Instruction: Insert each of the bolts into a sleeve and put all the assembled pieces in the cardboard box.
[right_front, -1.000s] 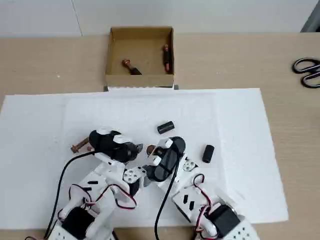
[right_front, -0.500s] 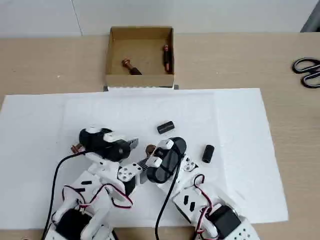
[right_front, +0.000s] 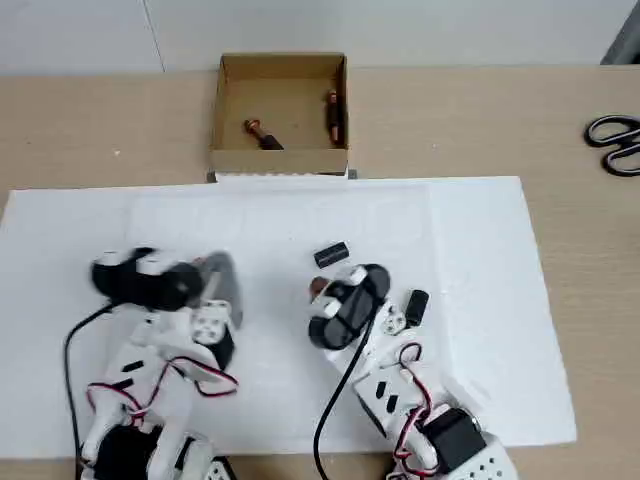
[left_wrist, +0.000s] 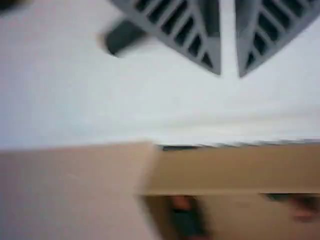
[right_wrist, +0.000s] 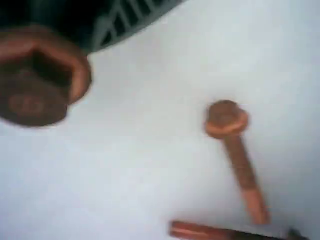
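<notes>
White arms (right_front: 140, 360); black servos (right_front: 340, 315); ribbed grey left tool (left_wrist: 229, 72)

Box (right_front: 217, 110): open cardboard, well beyond both jaws, holds two assembled pieces (right_front: 262, 135), apart.
Sleeve (right_front: 331, 254): black, flat, just ahead of right jaws; second sleeve (right_front: 416, 306) beside them.
Bolt (right_front: 318, 288): copper, hex-headed, in right jaws.
Loose bolts (right_wrist: 235, 150): two, lying flat.

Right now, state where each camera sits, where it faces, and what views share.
High view: fixed above the table, looking down on both arms and cardboard box.
Left wrist view: on left arm, facing the box past its nearly closed left gripper.
Right wrist view: on right arm, facing the paper; right gripper holds a bolt.
Shared: box, in high and left wrist.
</notes>
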